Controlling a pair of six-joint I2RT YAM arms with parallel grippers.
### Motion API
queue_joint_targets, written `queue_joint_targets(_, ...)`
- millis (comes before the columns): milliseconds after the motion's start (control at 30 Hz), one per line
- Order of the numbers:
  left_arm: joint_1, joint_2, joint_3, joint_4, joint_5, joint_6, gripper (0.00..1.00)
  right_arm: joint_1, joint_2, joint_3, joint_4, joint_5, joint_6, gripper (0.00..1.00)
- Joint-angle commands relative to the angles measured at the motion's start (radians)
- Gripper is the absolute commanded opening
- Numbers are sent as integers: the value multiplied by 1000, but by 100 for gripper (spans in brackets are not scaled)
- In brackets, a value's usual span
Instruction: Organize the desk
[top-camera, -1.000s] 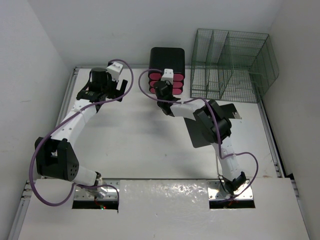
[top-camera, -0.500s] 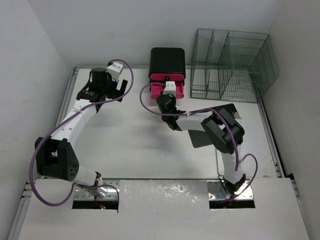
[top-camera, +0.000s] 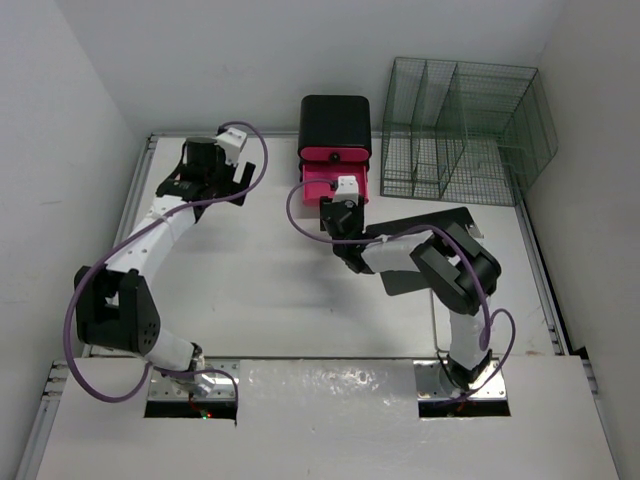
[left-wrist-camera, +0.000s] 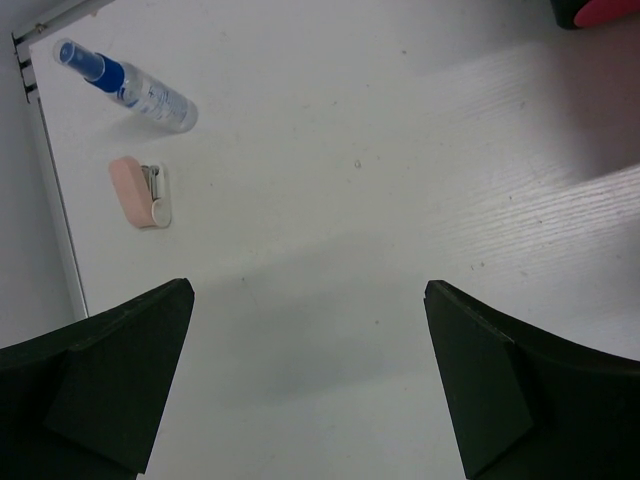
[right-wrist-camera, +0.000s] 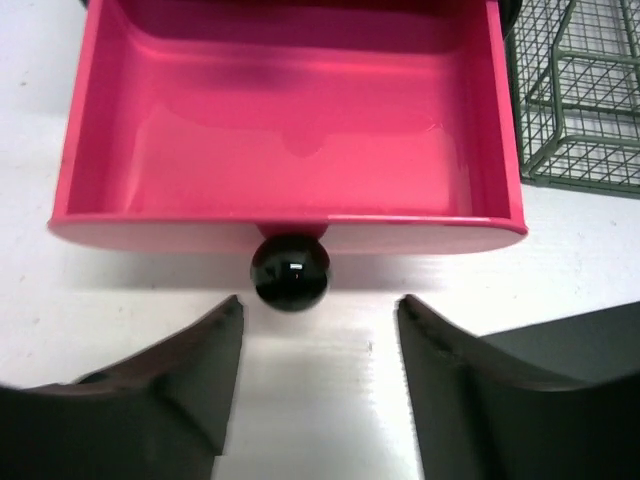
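the right gripper (right-wrist-camera: 318, 325) hangs low over the white, faintly grained desk (left-wrist-camera: 320, 200), dark jaws part-way apart and empty; i'd back it straight off, level, lest a finger catch the round glossy black knob (right-wrist-camera: 290, 272) just ahead. beyond, the smooth pink drawer (right-wrist-camera: 300, 160) stands out, empty, beside a green wire basket (right-wrist-camera: 580, 100). the left gripper (left-wrist-camera: 308, 300) gapes wide, empty, short of a clear blue-capped bottle (left-wrist-camera: 130, 85).
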Motion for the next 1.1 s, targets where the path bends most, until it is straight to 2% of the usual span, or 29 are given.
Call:
queue_joint_targets(0, 33, 4, 60, -17, 30, 8, 100, 7, -88, -26, 36, -61, 15, 63)
queue_joint_targets(167, 93, 39, 138, -60, 85, -26, 100, 9, -177, -104, 53, -217, 9, 65)
queue_joint_targets(300, 141, 99, 205, -77, 117, -40, 100, 9, -269, -212, 116, -265, -8, 65)
queue_joint_targets(400, 159, 192, 296, -141, 108, -38, 99, 7, -344, -271, 142, -262, -26, 65)
queue_joint_targets(500, 228, 307, 402, -178, 105, -80, 100, 7, -418, -321, 176, -247, -37, 67)
queue_joint_targets(633, 287, 447, 530, -178, 106, -116, 99, 7, -493, -365, 231, -222, -78, 67)
queue_joint_targets(867, 290, 721, 791, -183, 33, -138, 100, 7, -555, -400, 265, -187, -112, 68)
queue_joint_targets(967, 293, 803, 842, -146, -6, -152, 100, 7, -564, -403, 270, -172, -127, 68)
queue_joint_targets(1067, 293, 840, 816, -82, 7, -127, 99, 9, -575, -414, 279, -153, -140, 68)
